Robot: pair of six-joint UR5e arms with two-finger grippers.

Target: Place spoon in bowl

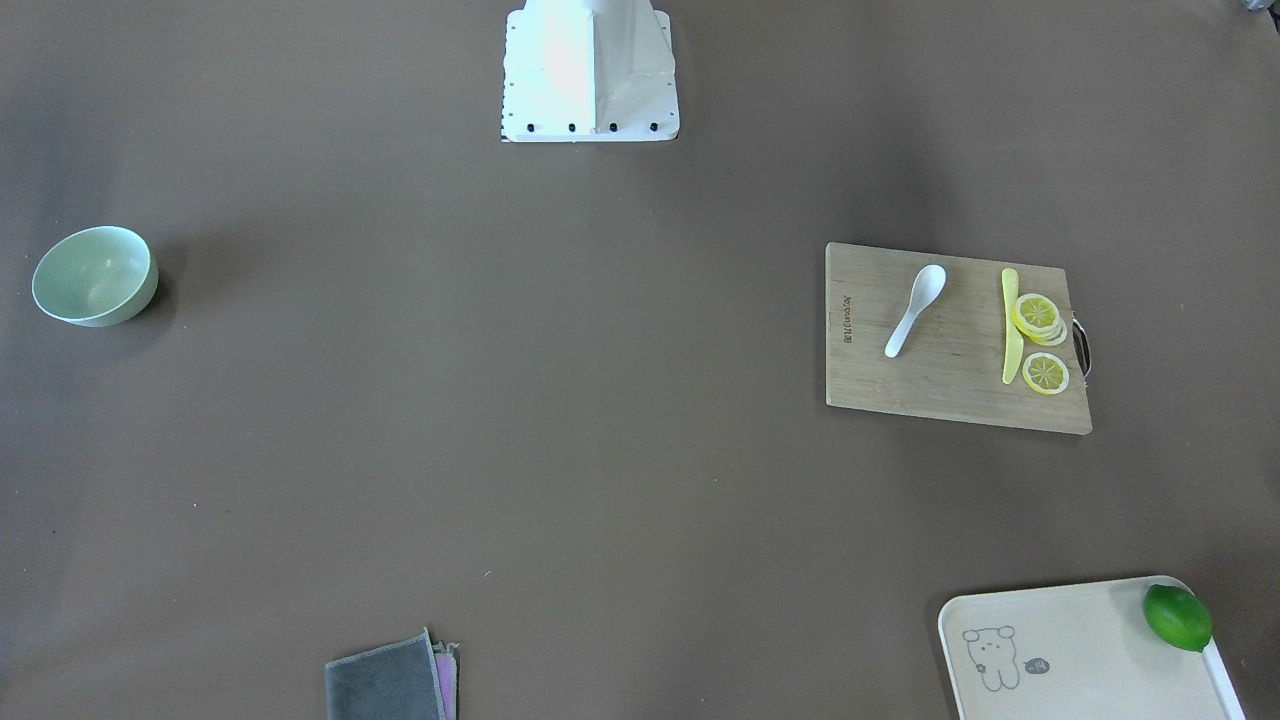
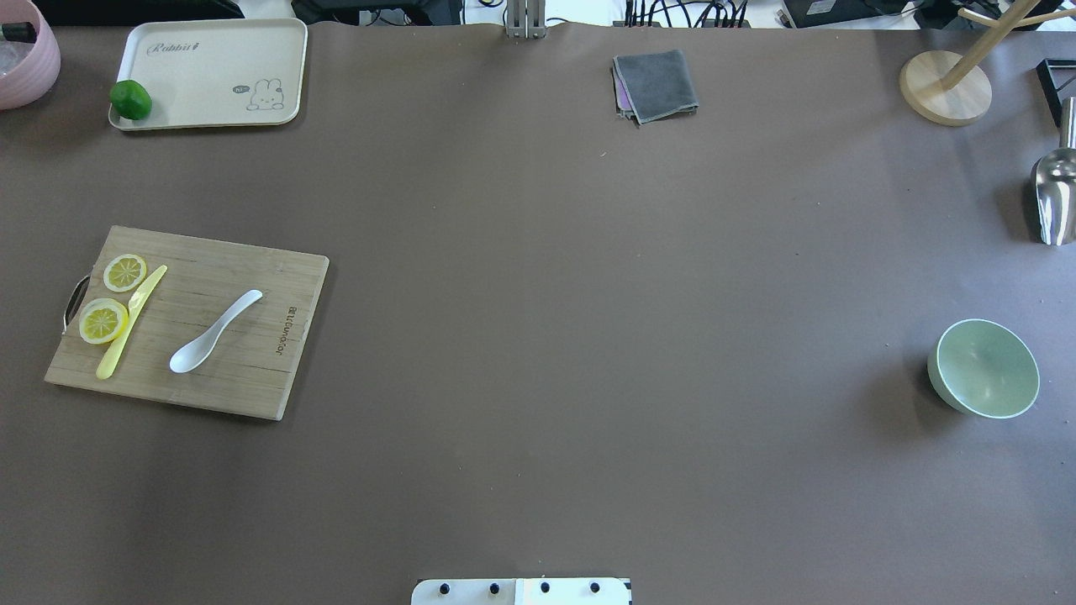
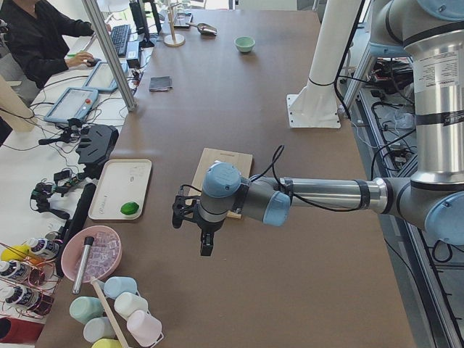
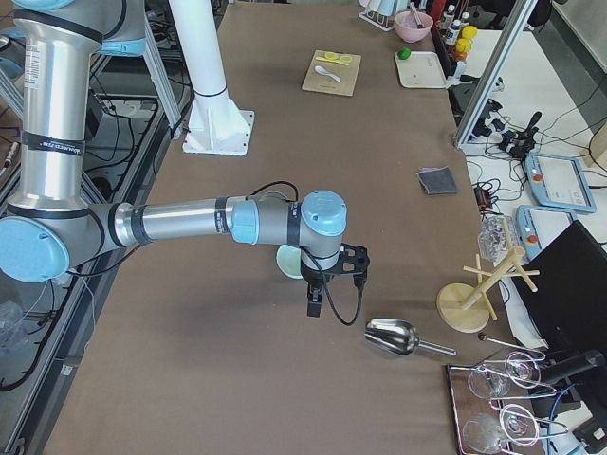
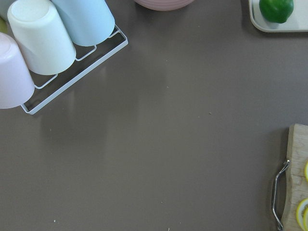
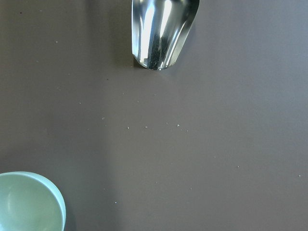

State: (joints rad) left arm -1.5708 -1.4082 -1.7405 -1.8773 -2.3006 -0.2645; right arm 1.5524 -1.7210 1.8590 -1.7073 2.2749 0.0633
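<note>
The white spoon [image 1: 912, 312] lies on a wooden cutting board [image 1: 950, 395], scoop toward the robot; it also shows in the overhead view [image 2: 214, 334]. The mint-green bowl [image 1: 95, 275] stands empty at the table's opposite end, also in the overhead view [image 2: 985, 368] and at the right wrist view's lower left corner [image 6: 26, 204]. My left gripper [image 3: 206, 245] hangs above the table past the board's handle end. My right gripper [image 4: 314, 305] hangs beside the bowl [image 4: 287, 263]. Both show only in side views, so I cannot tell whether they are open or shut.
A yellow knife [image 1: 1010, 325] and lemon slices [image 1: 1037, 315] share the board. A cream tray [image 2: 210, 80] holds a lime [image 2: 131, 100]. A grey cloth [image 2: 656, 84], a metal scoop [image 2: 1055, 197], a wooden stand [image 2: 944, 88] and a cup rack [image 5: 48, 43] are around.
</note>
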